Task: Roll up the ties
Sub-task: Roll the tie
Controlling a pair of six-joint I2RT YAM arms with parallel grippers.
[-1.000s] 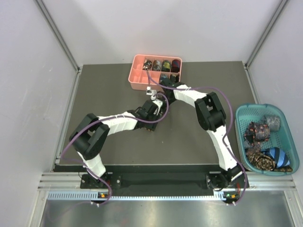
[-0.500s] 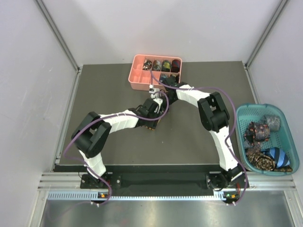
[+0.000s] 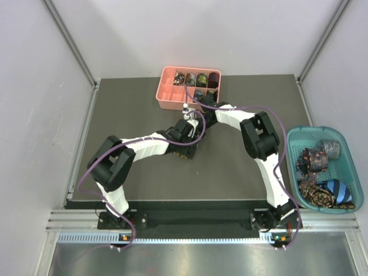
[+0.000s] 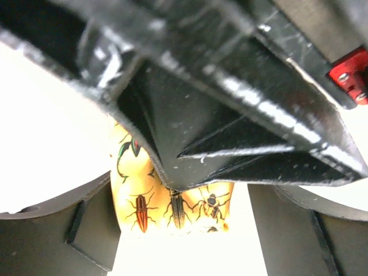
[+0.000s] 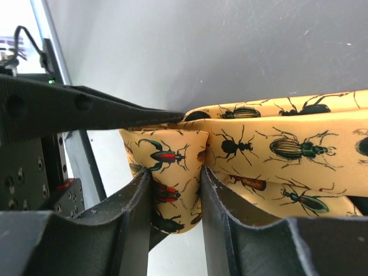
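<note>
From above, the left arm [image 3: 144,148] and the right arm [image 3: 230,118] bend in toward each other. They meet over the middle of the dark tabletop [image 3: 126,115], just in front of the pink tray [image 3: 163,95], whose far row holds rolled coils [image 3: 195,79]. What they are working on is hidden under their wrists from here. Off the tabletop to the right sits a teal basket [image 3: 294,164] with a heap of loose ties [image 3: 316,172]. The left wrist view is crowded: a black body cuts across the top, and below it shows a yellow tie [image 4: 172,210] printed with beetles. The left pincer [image 4: 179,230] stands wide, its fingers [image 4: 57,218] out on either side of the cloth. There is bright space between the tie and the right-hand finger, so it squeezes nothing. In the right wrist view the right pincer [image 5: 175,178] is narrow and clamped on a folded end of the tie, the cloth bulging up between its pads [image 5: 138,213]. The rest of the tie runs off to the right with the grey tabletop behind it. A thin black finger reaches in from the left, its tip touching the top of the fold.
</note>
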